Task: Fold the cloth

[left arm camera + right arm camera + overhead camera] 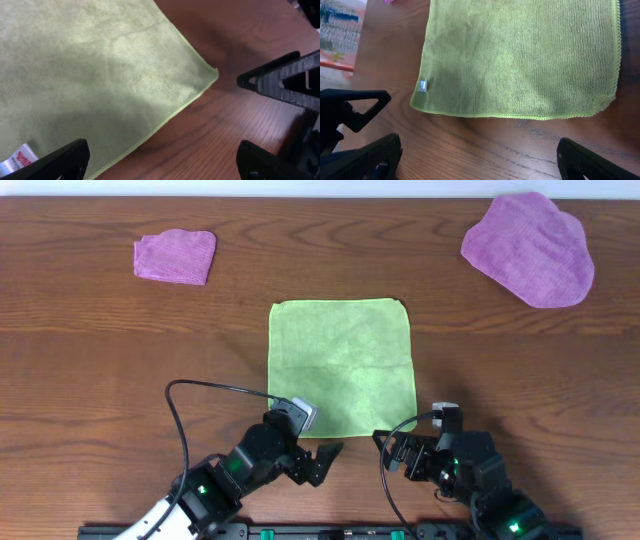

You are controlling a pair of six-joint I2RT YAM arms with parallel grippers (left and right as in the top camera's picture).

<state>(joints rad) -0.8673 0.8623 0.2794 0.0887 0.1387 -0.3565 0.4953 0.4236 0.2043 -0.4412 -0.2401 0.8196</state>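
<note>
Corners first: lime-green square microfibre cloth (340, 365) flat, centre frame; left gripper (162, 160), right gripper (477, 155) spread wide, empty (white tag (22, 157) lower left). Pinch both lower corners evenly.

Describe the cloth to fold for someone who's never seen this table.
On the wooden table, look at the middle: a square towel. It is lime green with a white tag at one corner; the small cloth far left and big cloth far right are purple.

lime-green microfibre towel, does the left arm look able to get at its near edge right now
Probably yes: the left gripper, jaws open, is right at the near edge of the lime-green square microfibre towel, with nothing between them.
</note>
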